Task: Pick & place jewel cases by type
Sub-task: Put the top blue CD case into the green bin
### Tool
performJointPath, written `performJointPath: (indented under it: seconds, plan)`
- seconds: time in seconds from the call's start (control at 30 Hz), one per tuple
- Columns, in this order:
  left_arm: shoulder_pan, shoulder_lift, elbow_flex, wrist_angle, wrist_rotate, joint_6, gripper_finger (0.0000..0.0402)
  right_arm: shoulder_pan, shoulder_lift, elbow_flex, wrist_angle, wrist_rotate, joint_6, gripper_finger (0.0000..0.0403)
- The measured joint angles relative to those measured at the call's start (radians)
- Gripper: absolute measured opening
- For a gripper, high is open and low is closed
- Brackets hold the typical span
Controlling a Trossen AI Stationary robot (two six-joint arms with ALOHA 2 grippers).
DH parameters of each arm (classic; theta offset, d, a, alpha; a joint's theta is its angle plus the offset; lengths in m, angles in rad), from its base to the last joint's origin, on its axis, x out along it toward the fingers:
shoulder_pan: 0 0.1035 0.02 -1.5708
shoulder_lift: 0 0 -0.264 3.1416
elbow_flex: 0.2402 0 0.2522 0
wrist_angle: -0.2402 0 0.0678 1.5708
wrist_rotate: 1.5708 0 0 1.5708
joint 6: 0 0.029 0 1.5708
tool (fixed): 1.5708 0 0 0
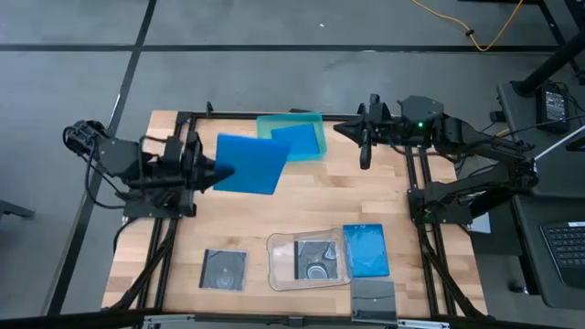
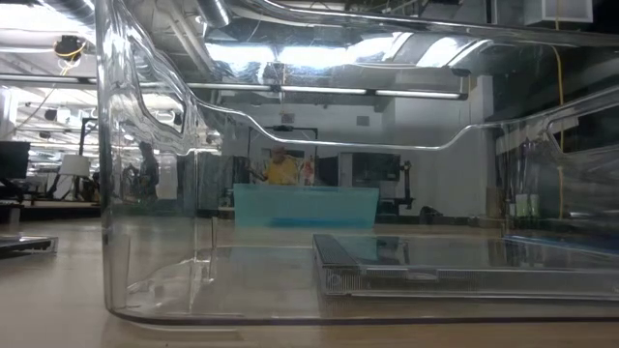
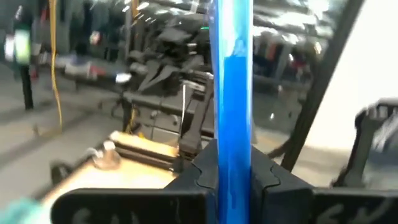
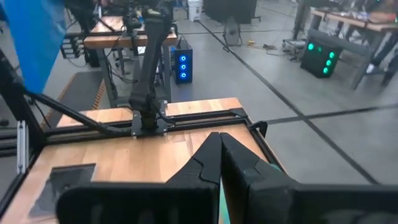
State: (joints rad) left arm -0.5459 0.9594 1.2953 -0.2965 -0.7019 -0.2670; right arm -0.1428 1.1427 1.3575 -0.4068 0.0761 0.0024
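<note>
High view: left gripper [image 1: 218, 170] fingers clamp a bright blue, flat rectangular jewel case [image 1: 251, 164]; right gripper [image 1: 343, 129] fingers closed, empty.

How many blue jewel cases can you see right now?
3: one blue case held by the left end effector, one in the teal tray, one beside the clear tray. None seem hidden.

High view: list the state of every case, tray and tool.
Left tool: shut on held blue case, lifted.
Right tool: shut, empty.
Teal tray: holds second blue case.
Clear tray: holds one disc case.
Third blue case: flat on table.
Two other disc cases: flat on table.
</note>
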Motion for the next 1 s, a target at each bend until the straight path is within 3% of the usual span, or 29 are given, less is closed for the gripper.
performJointPath:
  seconds: [0.2, 0.33, 0.53, 0.7, 1.0]
  plan:
    - [0.032, 0.003, 0.000, 0.000, -0.068, -0.428, 0.0018, 0.025, 0.000, 0.000, 0.003, 0.000, -0.075, 0.0007]
    - [0.039, 0.003, 0.000, 0.001, -0.101, -0.552, 0.0018, 0.039, 0.000, 0.000, 0.003, 0.000, -0.115, 0.0007]
    - [0.039, 0.003, 0.000, 0.000, -0.155, -0.480, 0.0018, 0.043, 0.000, 0.000, 0.017, 0.000, -0.137, 0.0008]
    - [0.040, 0.003, 0.000, 0.001, -0.227, -0.349, 0.0018, 0.021, 0.001, 0.000, 0.089, -0.007, -0.034, 0.0024]
    - [0.088, 0.040, 0.000, 0.000, -0.251, -0.160, 0.0018, -0.051, 0.035, 0.000, 0.224, -0.228, 0.096, 0.0130]
